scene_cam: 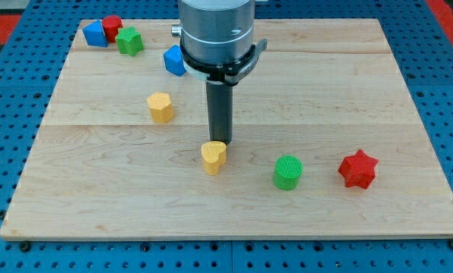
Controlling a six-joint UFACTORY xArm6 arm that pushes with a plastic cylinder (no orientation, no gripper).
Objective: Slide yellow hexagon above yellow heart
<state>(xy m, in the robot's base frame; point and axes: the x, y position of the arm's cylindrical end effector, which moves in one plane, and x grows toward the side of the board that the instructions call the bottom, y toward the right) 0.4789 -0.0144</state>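
Observation:
The yellow hexagon (160, 107) sits on the wooden board (378, 98) left of centre. The yellow heart (214, 157) lies lower and to the right of it, near the board's middle. My tip (218, 142) is at the heart's top edge, touching or almost touching it, and well to the lower right of the hexagon. The dark rod rises from there to the grey arm body at the view's top.
A blue block (95, 33), a red block (112, 27) and a green block (129, 41) cluster at the top left. Another blue block (173, 61) sits partly behind the arm. A green cylinder (288, 172) and a red star (358, 168) lie at the lower right.

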